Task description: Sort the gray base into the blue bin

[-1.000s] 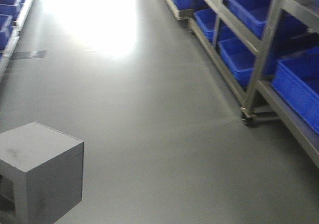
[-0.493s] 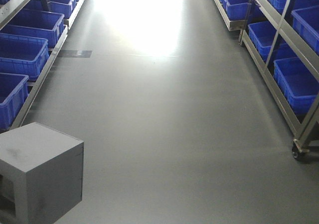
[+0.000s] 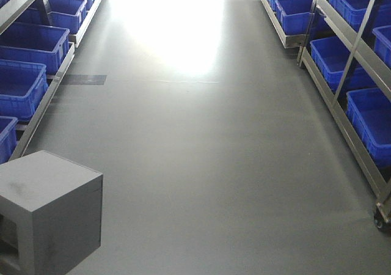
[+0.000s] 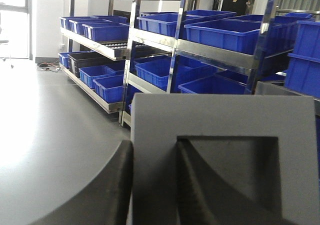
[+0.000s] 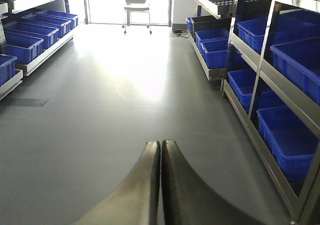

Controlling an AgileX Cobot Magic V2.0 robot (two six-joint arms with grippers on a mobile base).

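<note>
Left tool (image 4: 155,147) tight on gray base (image 4: 225,115); right tool (image 5: 160,146) closed.

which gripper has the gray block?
Left gripper: clamps the matte gray recessed block, one finger in the recess. Right gripper is shut, empty.

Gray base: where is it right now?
The gray base is bottom left in the front view, gripped by the left end effector above the aisle floor, nearest the left-hand rack.

Blown-out floor (image 3: 183,165) glare, soft focus, backlit
</note>
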